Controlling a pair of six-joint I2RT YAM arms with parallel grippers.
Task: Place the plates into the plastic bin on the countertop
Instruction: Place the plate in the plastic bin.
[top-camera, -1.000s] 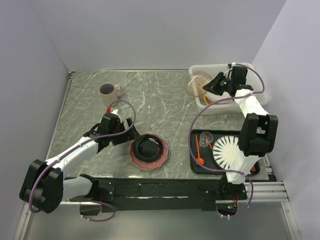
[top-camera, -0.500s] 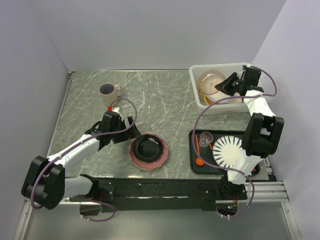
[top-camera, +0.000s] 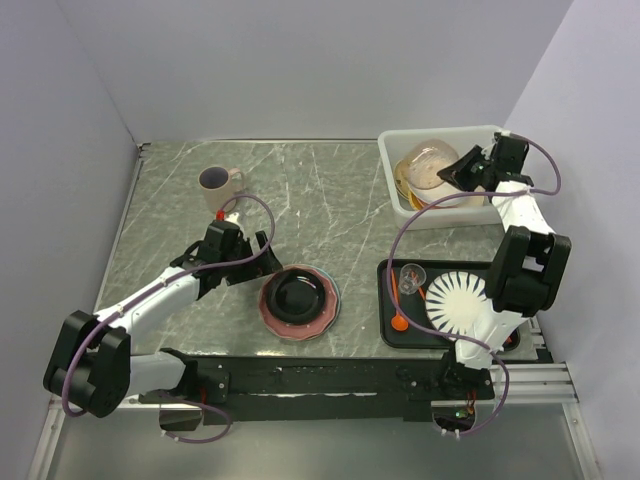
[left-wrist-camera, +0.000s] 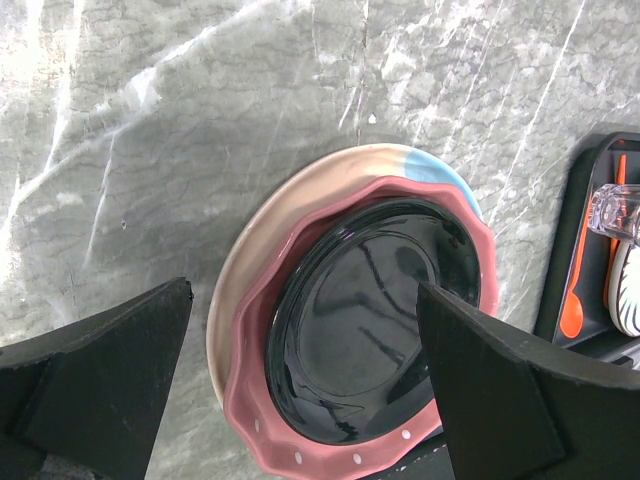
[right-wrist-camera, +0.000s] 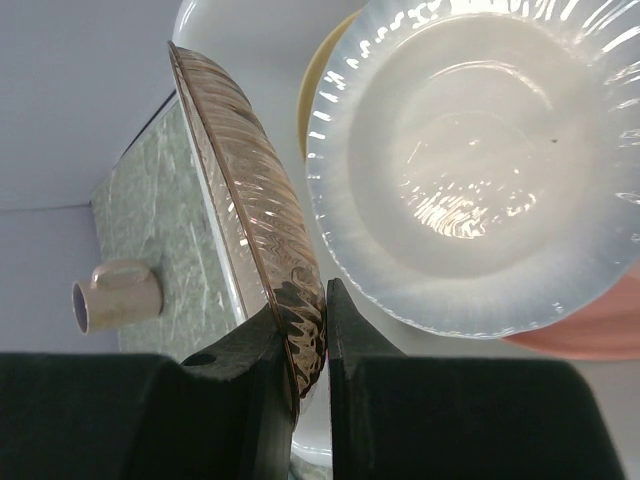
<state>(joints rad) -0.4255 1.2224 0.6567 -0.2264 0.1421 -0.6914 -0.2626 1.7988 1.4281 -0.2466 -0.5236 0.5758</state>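
Plate shifted over bin | rim pinched inside right pincer

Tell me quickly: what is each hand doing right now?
Left hand: open, empty, near the stacked plates.
Right hand: closed on an amber glass plate over the plastic bin.

Three stacked plates: one black plate, one pink plate, one cream-and-blue plate. One bin holding what looks like four more, their edges overlapping: amber glass plate, white plate, yellow plate, orange plate. One striped plate, one mug, one black tray, one orange spoon, one clear glass.
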